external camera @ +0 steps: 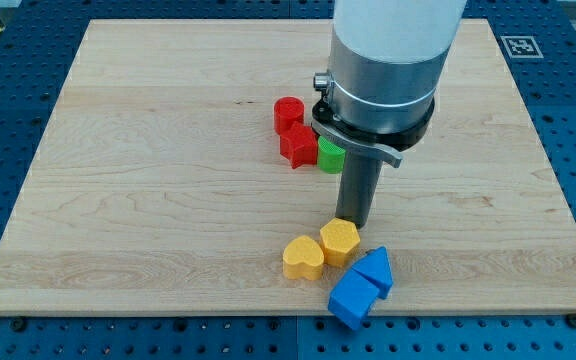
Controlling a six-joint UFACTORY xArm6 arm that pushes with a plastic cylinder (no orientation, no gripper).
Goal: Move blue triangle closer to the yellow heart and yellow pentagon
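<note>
The blue triangle [376, 269] lies near the view's bottom, just right of and below the yellow pentagon [339, 240]. The yellow heart [303, 257] sits left of the pentagon, touching it. A second blue block [352, 298] lies below-left of the triangle, touching it. My tip [352, 222] comes down from the grey arm and stands at the pentagon's upper right edge, above-left of the blue triangle.
A red cylinder-like block [288, 111] and a red block [298, 146] sit near the board's middle. A green block [330, 155] is beside them, partly hidden by the arm. The wooden board [148, 200] rests on a blue perforated table.
</note>
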